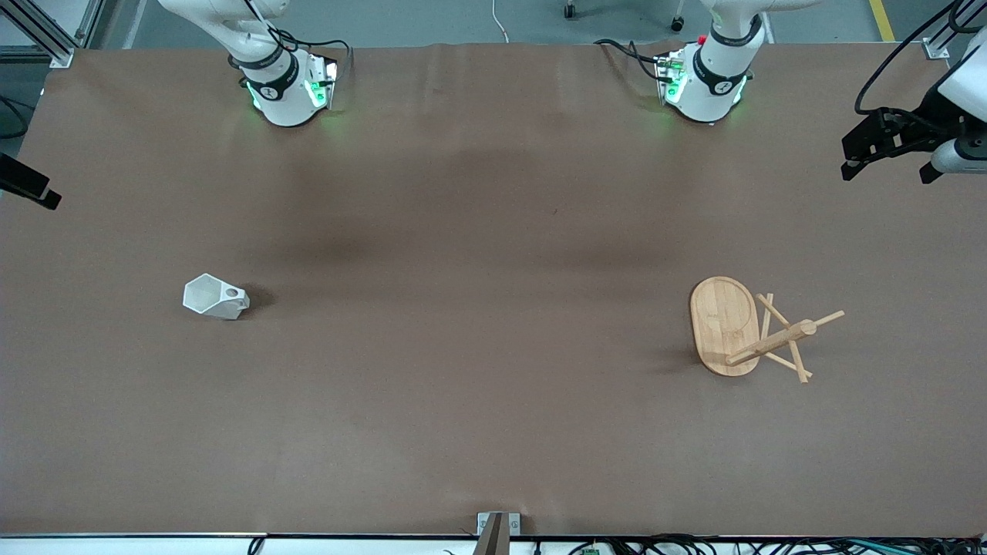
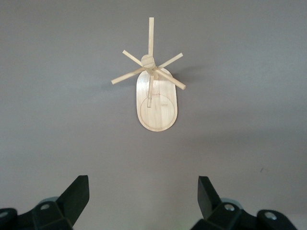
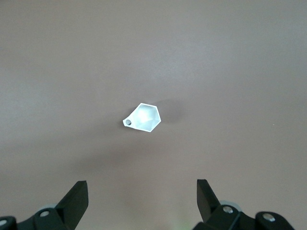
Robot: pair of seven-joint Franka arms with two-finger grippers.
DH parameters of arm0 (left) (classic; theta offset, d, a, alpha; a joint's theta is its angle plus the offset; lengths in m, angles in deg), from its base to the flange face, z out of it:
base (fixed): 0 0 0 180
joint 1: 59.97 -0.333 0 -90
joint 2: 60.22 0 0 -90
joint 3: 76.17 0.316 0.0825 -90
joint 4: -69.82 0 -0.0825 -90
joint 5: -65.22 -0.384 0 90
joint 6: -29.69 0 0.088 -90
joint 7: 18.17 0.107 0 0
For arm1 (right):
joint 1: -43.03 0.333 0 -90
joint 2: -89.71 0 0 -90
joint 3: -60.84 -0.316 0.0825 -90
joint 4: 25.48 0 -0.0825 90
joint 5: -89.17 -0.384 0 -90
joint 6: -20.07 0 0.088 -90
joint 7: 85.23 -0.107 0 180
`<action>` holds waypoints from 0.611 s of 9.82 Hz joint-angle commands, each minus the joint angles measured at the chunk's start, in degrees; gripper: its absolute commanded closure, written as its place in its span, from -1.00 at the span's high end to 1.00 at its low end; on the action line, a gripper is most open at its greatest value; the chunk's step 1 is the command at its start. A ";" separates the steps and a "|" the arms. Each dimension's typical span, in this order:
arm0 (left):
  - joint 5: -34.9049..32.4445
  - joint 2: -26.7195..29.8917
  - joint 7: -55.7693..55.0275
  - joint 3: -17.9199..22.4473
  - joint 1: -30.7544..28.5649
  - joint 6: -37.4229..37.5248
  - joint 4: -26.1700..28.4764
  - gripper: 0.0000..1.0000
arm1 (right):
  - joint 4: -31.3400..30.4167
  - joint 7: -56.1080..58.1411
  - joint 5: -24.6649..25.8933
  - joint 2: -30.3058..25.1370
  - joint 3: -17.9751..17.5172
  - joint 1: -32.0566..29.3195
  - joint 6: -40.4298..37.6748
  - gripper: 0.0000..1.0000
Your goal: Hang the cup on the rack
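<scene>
Cup (image 1: 215, 297) upright, handle toward the left arm's end. Rack (image 1: 752, 331) upright. Left gripper (image 2: 143, 201) and right gripper (image 3: 142, 201) aloft, jaws wide, empty. No legible markings.

White cup (image 1: 215, 297), plain, no pattern; light bamboo rack (image 1: 725, 324) with faint wood grain; flat brown table (image 1: 493, 432); white arm bases (image 1: 281, 92) with black bands, green lights; black fingers (image 2: 76, 194)

The right gripper (image 1: 31, 189) is mostly cut off at the front view's edge; the left gripper (image 1: 894, 150) seems partly cut too.
</scene>
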 commanded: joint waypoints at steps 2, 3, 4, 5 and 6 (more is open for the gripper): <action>-0.25 -0.59 0.89 -0.21 -0.45 0.68 0.54 1.00 | -0.44 -0.84 0.38 -0.58 -0.26 -0.40 -0.24 1.00; -0.25 -0.68 0.71 -0.12 -0.45 0.68 0.54 1.00 | -0.53 -0.84 0.38 -0.75 -0.26 -0.40 -0.24 1.00; -0.42 -0.94 0.80 -0.12 -0.45 0.68 0.45 1.00 | -0.53 -0.84 0.38 -0.75 -0.26 -0.31 -0.06 1.00; -0.42 -1.03 0.80 -0.12 -0.45 0.68 0.45 1.00 | -0.53 -0.75 0.38 -0.75 -0.18 -0.31 0.03 1.00; -0.34 -1.11 0.80 -0.12 -0.45 0.68 0.45 1.00 | -0.53 -0.66 0.38 -0.75 -0.18 -0.31 -0.32 1.00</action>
